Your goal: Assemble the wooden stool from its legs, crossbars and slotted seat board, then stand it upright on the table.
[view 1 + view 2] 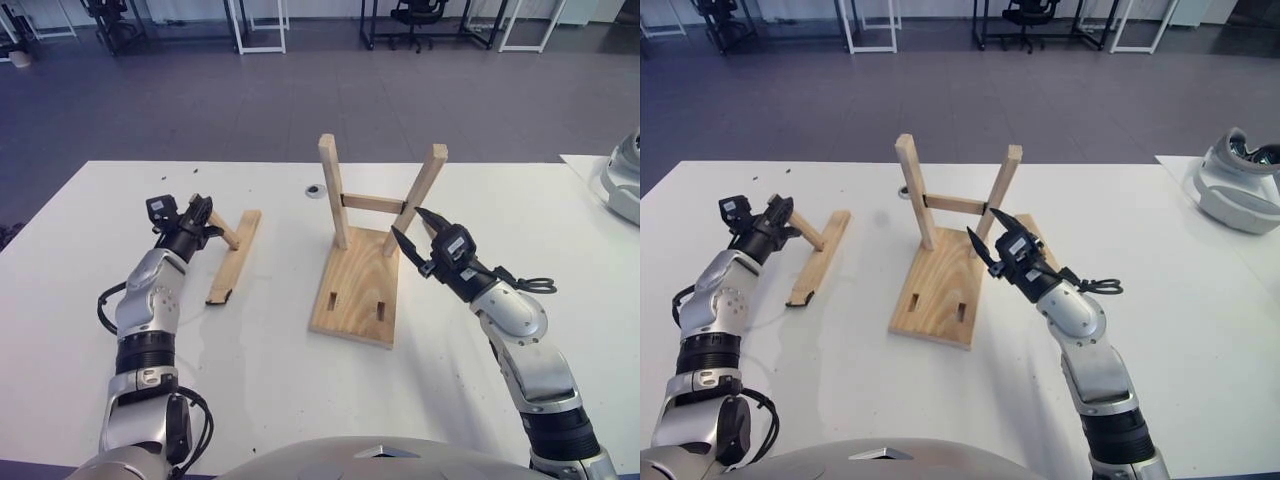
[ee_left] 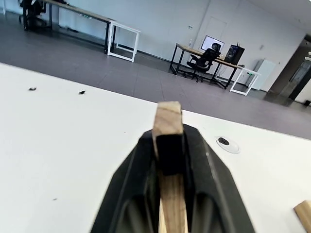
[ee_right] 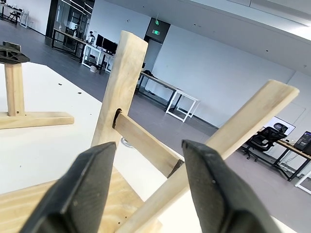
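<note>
Seat board [image 1: 355,275] lies flat near the middle of the white table [image 1: 270,380], and its near half shows two open slots [image 1: 331,298]. Two legs rise from its far half. The left leg [image 1: 333,190] stands close to upright, and the right leg [image 1: 425,185] leans outward, away from the board's centre. A crossbar [image 1: 372,203] joins them partway up. The foot of the right leg, where it meets the board, is in view beside the right gripper [image 1: 406,221]. This gripper hovers over the board's far right corner with its fingers partly open. In the right wrist view the leaning leg runs across the gap between them, but whether either finger touches the wood cannot be told. Left of the board and apart from it, a loose leg [image 1: 237,255] lies flat, with a short bar [image 1: 227,235] jutting from it on the side away from the board. The left gripper [image 1: 200,215] is clenched on that bar, the wood squeezed between its black fingers [image 2: 131,184], which hide only part of the bar's length. The loose leg's near end looks dark and is hard to make out. Just beyond the board's far edge, a small round cable port [image 1: 316,190] sits in the tabletop. Well to the right of the board, a white headset [image 1: 1238,185] rests on a separate surface, cut off at the edge of the left eye view.
</note>
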